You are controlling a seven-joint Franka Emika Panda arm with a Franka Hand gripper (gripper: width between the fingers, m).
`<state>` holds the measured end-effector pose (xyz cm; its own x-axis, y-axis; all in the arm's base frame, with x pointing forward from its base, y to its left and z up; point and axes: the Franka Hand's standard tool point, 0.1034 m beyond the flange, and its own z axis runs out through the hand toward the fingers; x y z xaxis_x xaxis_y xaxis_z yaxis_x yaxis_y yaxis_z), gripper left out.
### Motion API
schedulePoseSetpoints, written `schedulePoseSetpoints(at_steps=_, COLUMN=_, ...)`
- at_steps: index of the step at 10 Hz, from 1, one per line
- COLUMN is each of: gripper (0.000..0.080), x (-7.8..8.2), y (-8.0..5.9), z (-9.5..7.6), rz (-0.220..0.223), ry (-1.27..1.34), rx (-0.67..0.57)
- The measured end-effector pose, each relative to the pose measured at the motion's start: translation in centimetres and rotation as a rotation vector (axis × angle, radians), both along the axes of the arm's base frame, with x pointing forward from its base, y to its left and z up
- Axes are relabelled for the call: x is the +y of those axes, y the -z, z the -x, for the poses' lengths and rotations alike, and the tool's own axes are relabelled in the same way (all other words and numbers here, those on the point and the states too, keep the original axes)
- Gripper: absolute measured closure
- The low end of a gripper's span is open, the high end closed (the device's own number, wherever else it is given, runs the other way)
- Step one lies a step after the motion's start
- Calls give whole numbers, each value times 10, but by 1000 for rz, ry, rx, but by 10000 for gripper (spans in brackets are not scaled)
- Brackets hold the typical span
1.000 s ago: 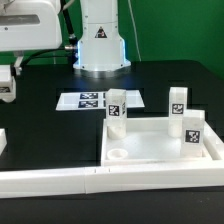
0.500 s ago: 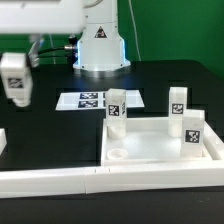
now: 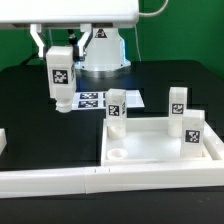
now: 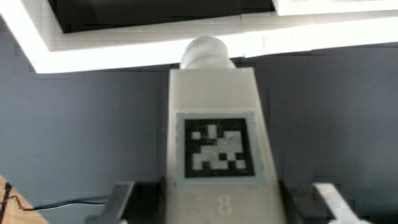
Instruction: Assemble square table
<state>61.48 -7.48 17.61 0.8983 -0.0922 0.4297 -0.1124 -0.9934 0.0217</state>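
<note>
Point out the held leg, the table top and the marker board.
held leg (image 3: pixel 60 73), exterior view, on its tag.
table top (image 3: pixel 150 146), exterior view, on its bare inner face.
marker board (image 3: pixel 88 100), exterior view, on its printed tags.

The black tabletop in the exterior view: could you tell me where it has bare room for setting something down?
The widest bare patch of black tabletop lies on the exterior view's left, bordered by the marker board, the large white plastic square top and the long white L-shaped rail. It is crowded at the top's corners, where three small white tagged leg posts stand.
</note>
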Motion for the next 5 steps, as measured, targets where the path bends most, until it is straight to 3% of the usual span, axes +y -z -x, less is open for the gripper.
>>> schedulePoseSetpoints(at_steps=3, gripper=509, x=4, y=3, z=-1, rz=-4, ry=16, rx=-8)
schedulePoseSetpoints(at_steps=5, gripper=509, x=47, y=32, z=3, rz=-14, ry=40, rx=-50)
